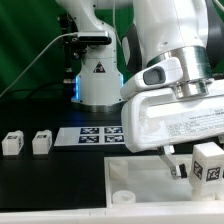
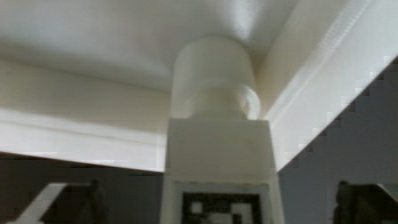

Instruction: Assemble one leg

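Open around the leg's tagged end, the pincer (image 1: pixel 196 172) hung over the white panel (image 1: pixel 140 200) at the exterior view's right. Its jaws stood wide apart and were not closed on the leg. The leg's long axis stood upright between the open jaws, and in the wrist view its rounded tip (image 2: pixel 217 75) pointed at the panel beyond. One spare leg (image 1: pixel 12 143) and a second spare leg (image 1: pixel 41 142) stood on the desk (image 1: pixel 50 195), well apart from the pincer, beside the marker board (image 1: pixel 95 135). Square black-and-white tags and a warning triangle on the arm's base (image 1: pixel 98 90) were legible marks; lettering on the hand was too small to read.
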Robot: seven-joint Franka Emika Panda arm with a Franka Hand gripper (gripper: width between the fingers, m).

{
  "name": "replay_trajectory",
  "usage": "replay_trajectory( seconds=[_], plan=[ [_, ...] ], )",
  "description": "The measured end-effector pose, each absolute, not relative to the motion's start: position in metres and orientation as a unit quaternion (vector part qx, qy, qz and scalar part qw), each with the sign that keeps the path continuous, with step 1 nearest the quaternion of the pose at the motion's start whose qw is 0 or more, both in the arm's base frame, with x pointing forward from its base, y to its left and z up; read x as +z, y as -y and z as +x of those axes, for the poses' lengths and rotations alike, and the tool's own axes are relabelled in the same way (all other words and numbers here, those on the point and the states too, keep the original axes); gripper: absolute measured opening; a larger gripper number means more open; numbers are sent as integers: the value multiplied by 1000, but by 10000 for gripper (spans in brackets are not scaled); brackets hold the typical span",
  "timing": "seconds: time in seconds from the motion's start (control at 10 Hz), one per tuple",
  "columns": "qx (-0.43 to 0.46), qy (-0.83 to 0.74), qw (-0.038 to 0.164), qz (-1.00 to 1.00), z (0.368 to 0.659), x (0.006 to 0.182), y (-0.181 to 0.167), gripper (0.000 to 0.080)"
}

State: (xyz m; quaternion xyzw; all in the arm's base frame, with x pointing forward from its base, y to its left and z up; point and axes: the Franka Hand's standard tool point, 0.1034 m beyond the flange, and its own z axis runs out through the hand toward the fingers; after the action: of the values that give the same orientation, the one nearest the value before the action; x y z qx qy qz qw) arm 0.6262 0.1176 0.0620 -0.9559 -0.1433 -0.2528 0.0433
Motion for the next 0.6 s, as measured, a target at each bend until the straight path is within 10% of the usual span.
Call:
replay_trajectory(
  seconds=[0.6],
  plan=[
    [-253, 143, 43, -956, 626, 63, -117, 649]
  ],
)
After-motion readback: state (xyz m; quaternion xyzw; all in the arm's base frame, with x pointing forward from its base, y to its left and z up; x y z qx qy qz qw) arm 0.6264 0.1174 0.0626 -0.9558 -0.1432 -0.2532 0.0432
